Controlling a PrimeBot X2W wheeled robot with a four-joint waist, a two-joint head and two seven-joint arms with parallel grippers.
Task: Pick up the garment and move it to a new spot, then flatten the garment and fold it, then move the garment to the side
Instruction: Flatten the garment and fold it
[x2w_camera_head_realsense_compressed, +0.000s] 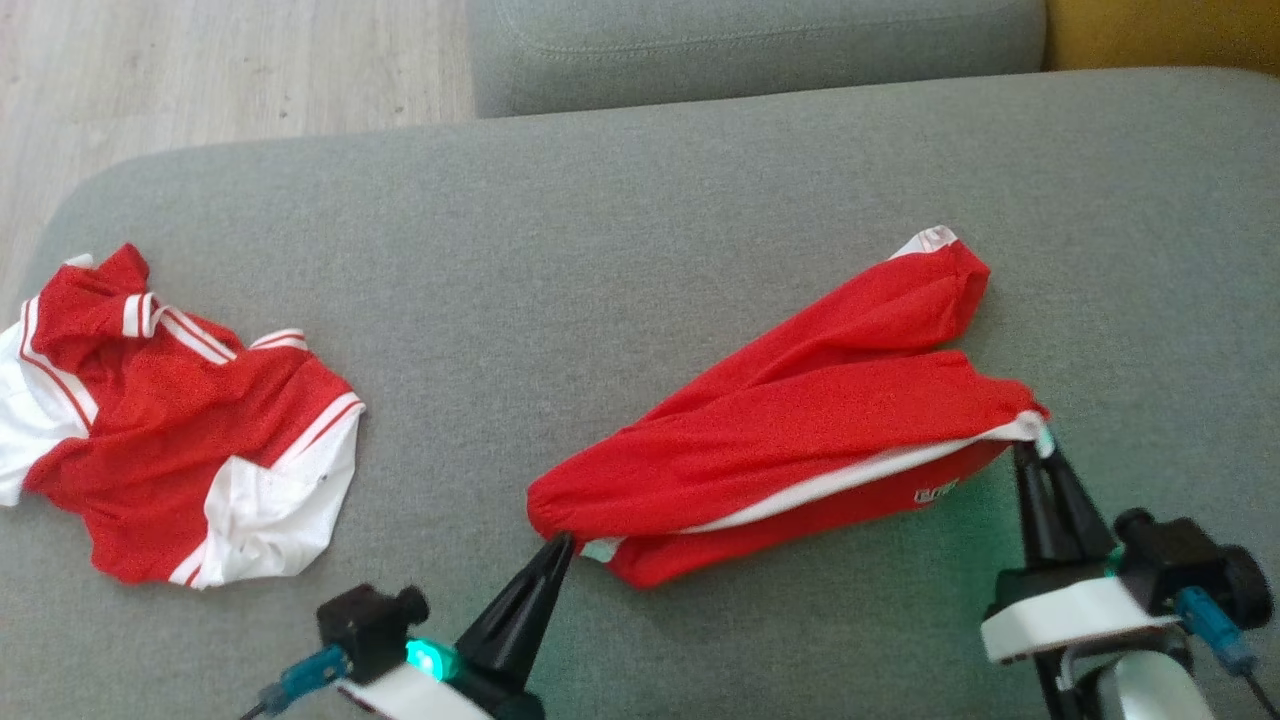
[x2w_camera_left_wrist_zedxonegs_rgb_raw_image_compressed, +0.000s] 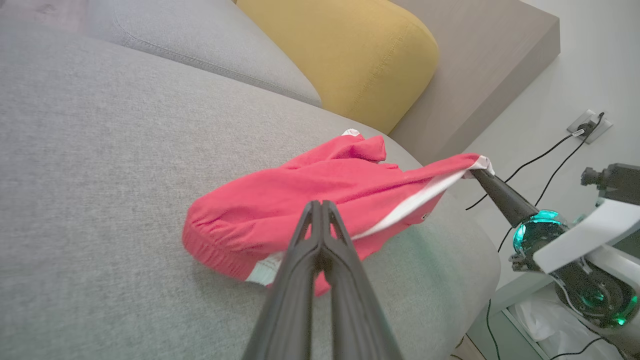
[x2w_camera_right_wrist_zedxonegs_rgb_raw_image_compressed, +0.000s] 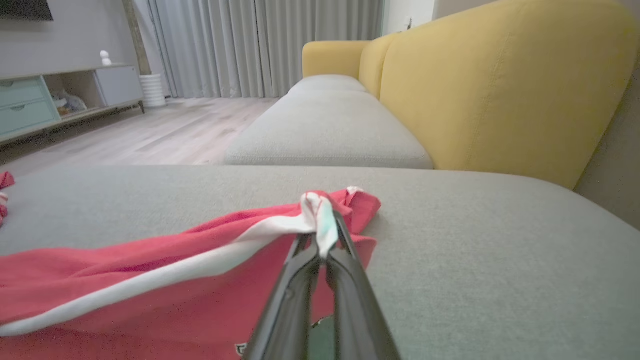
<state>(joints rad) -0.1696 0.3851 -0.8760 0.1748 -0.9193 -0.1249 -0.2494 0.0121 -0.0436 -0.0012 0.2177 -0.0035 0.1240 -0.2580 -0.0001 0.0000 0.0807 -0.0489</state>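
Red shorts (x2w_camera_head_realsense_compressed: 800, 430) with a white side stripe, spread aslant across the right half of a wide grey seat cushion (x2w_camera_head_realsense_compressed: 600, 250), elastic waistband toward the near left, leg openings toward the far right.

Left gripper (x2w_camera_head_realsense_compressed: 558, 545) at the lower middle of the head view, long dark fingers pressed flat together, tips right at the gathered waistband edge. Seen from the left wrist (x2w_camera_left_wrist_zedxonegs_rgb_raw_image_compressed: 320, 205), tips overlapping the red cloth – no telling whether pinching fabric or merely touching it.

Right gripper (x2w_camera_head_realsense_compressed: 1030, 450) at the lower right, fingers clamped tight on a bunched white corner of the hem, with that corner lifted just off the cushion and the white stripe drawn taut toward it. From the right wrist (x2w_camera_right_wrist_zedxonegs_rgb_raw_image_compressed: 320, 240), white trim wrapped over the closed tips.

Well apart, at the cushion's left end, a crumpled red and white jersey (x2w_camera_head_realsense_compressed: 170, 420) with striped trim.

Beyond – a second grey cushion (x2w_camera_head_realsense_compressed: 750, 50), a yellow backrest (x2w_camera_right_wrist_zedxonegs_rgb_raw_image_compressed: 500, 90) along one side, and pale wooden floor (x2w_camera_head_realsense_compressed: 200, 70) at the upper left.
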